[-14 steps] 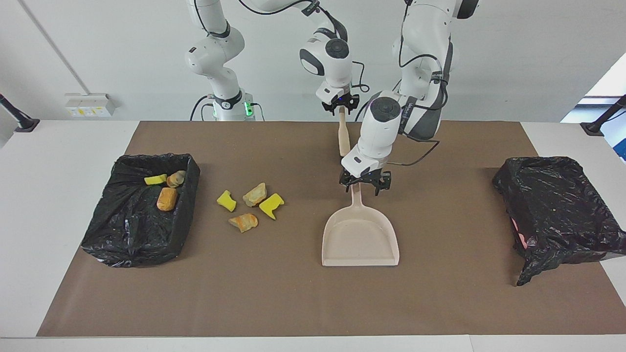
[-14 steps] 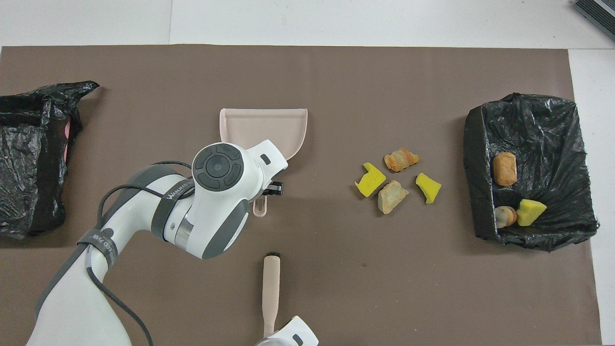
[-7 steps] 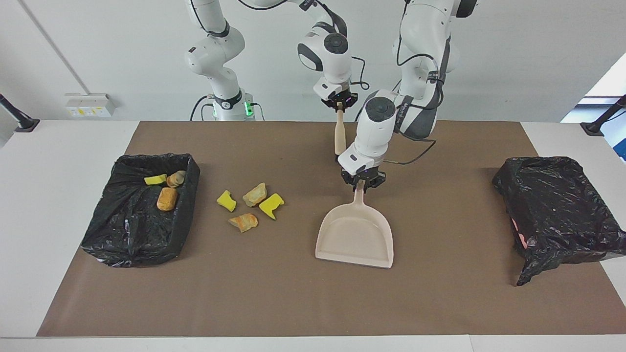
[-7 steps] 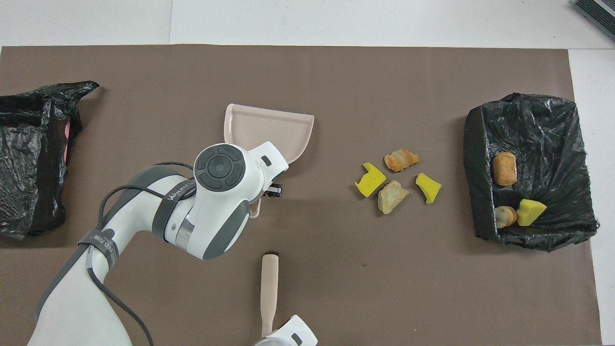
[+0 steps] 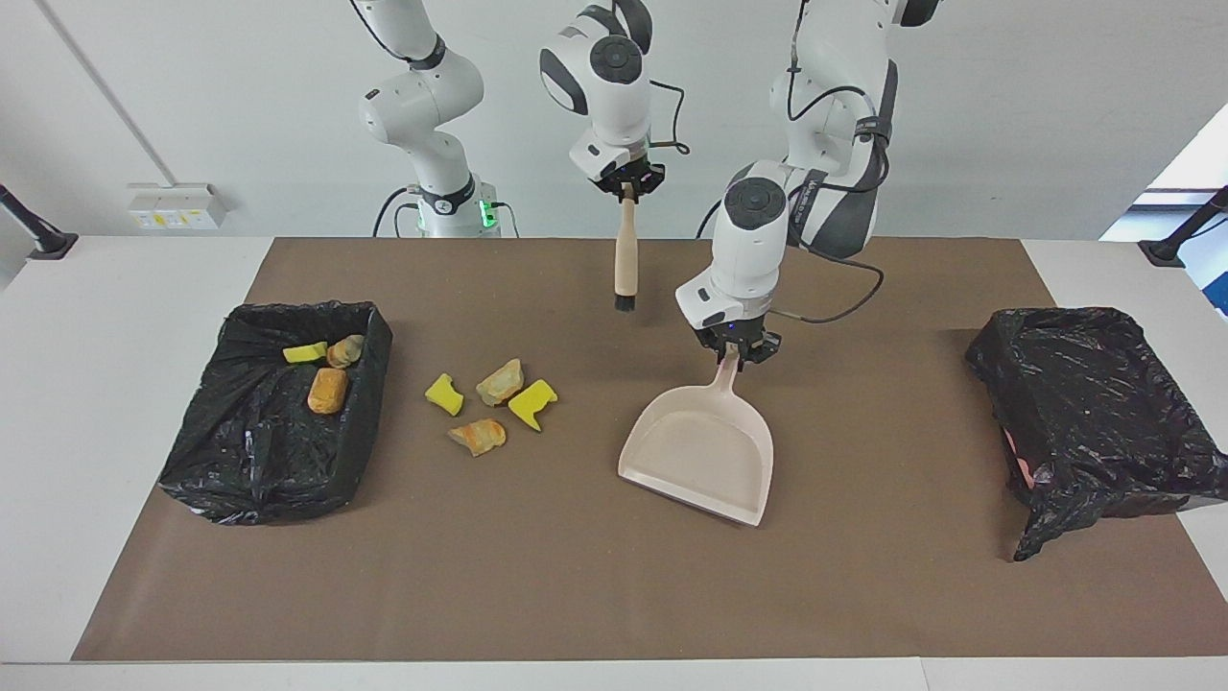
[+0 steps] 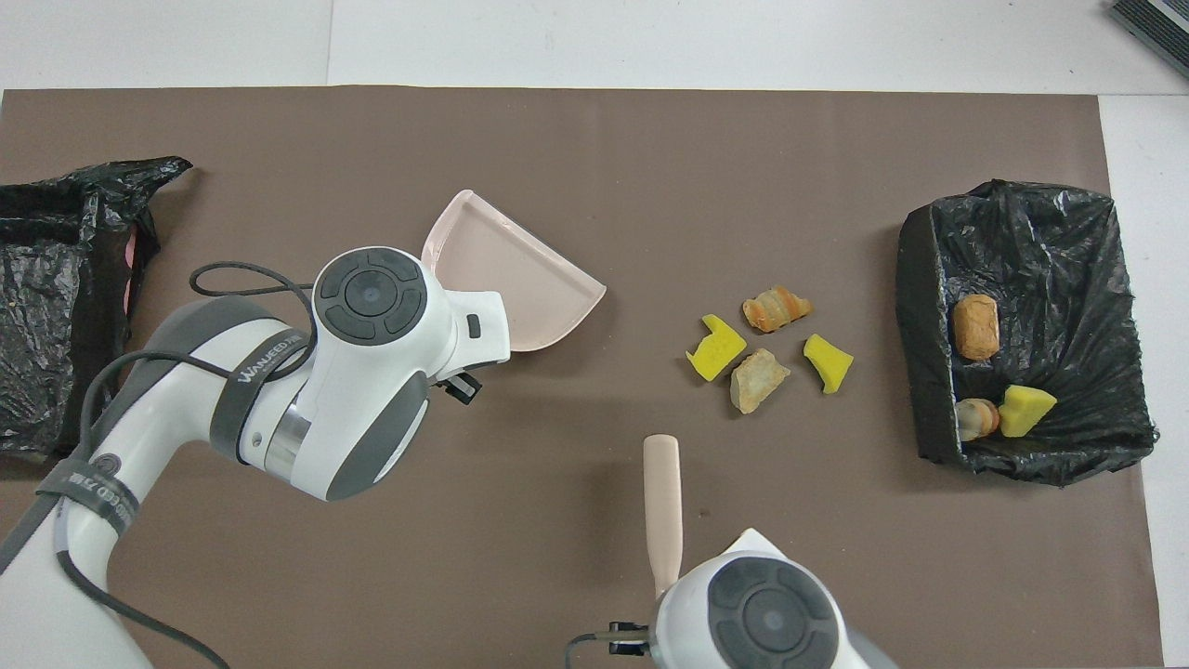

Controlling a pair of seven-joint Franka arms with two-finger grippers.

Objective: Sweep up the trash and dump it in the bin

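Hands both clamped: left hand on dustpan handle, right hand w/ brush hanging.

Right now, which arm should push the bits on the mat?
Probably the right: its gripper holds the brush up, and its base is at the loose scraps' end. The left gripper carries the dustpan.

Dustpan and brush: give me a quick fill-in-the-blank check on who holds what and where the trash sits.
1. The left gripper is shut on the ____ handle.
2. The right gripper holds the ____ above the mat.
3. ____ scraps lie loose on the mat.
4. Three scraps lie in the bin toward the ____ arm's end.

Missing: dustpan; brush; four; right
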